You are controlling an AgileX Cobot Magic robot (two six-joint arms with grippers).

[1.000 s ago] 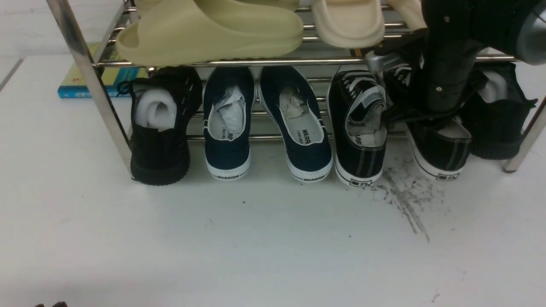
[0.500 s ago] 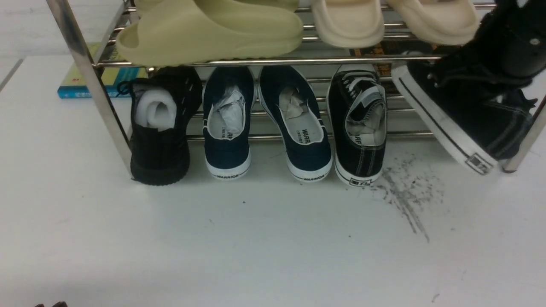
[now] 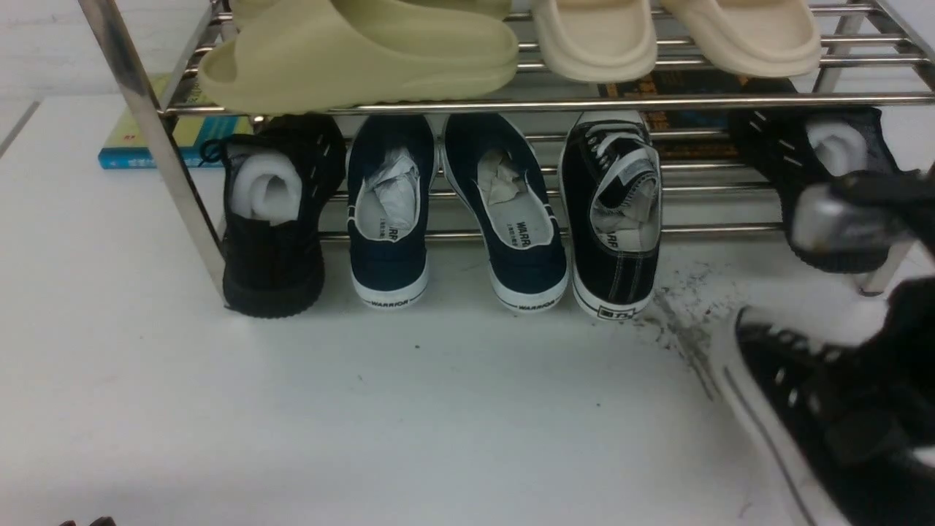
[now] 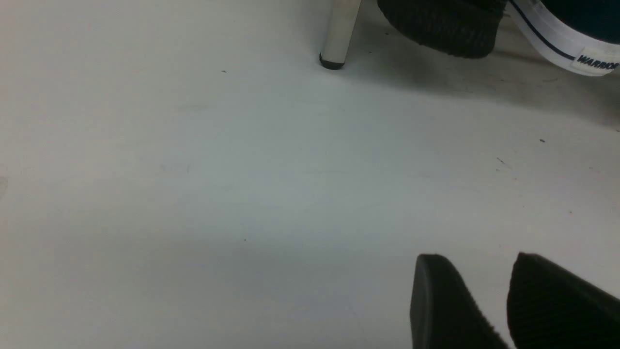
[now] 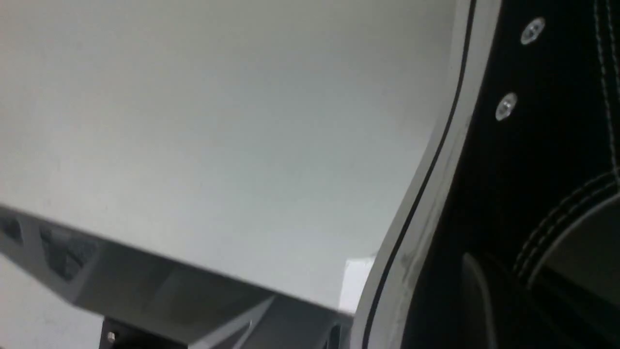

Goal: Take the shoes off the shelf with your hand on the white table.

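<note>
- Sneaker point(image 3: 811, 409), tilted, off shelf point(image 3: 146, 124), before its right end; right gripper point(image 3: 887, 365) jaws pinch it.
- Second sneaker point(image 3: 613, 219) rests on shelf lower tier, heel out.
- Left gripper point(image 4: 484, 291) near shelf left leg, jaws slightly apart.

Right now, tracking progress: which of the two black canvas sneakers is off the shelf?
The right-hand sneaker, out in front of the shelf over the white table; its mate sits on the lower tier.
</note>
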